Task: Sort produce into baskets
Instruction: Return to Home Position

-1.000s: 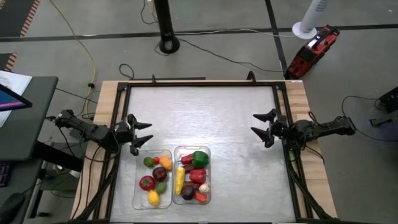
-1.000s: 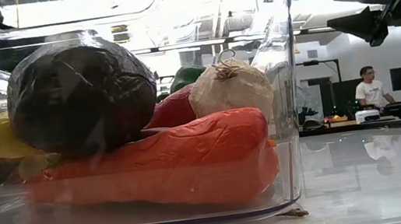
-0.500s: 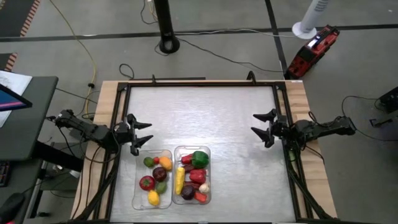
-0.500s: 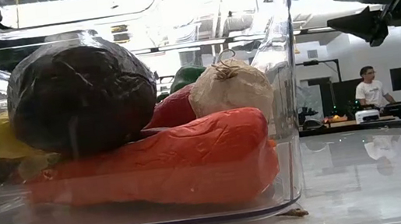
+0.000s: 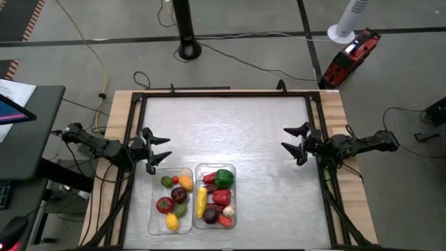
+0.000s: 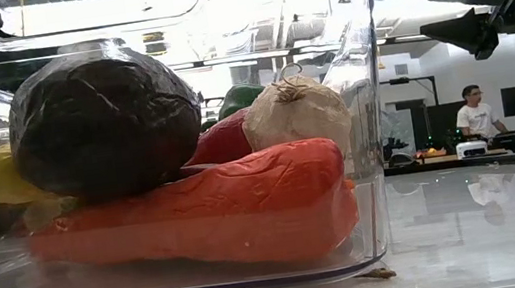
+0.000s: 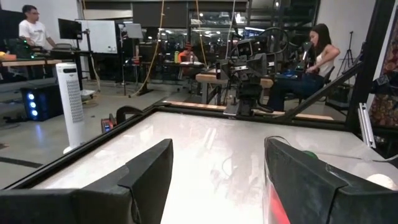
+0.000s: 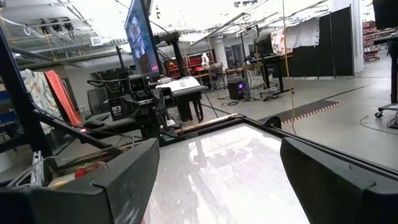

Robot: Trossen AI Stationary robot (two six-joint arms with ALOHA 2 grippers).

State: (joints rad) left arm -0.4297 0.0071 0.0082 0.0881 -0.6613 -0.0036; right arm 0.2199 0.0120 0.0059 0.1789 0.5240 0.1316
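1. Open and empty: left gripper point(image 5: 169, 148), by left edge of table point(image 5: 230, 118).
2. Open too: right gripper point(image 5: 283, 138), by right edge.
3. Produce point(image 5: 224, 177) lying in two baskets point(image 5: 150, 217) (side by side) at near side.

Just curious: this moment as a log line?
left end effector open, left edge; right end effector open, right edge; toy produce in clear plastic bins

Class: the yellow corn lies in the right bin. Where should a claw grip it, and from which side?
Grip the yellow corn across its middle, coming straight down from above. It lies flat, lengthwise along the right bin's wall, red pieces crowding its other side, so probably only the top is free. The left claw and right claw wait open.
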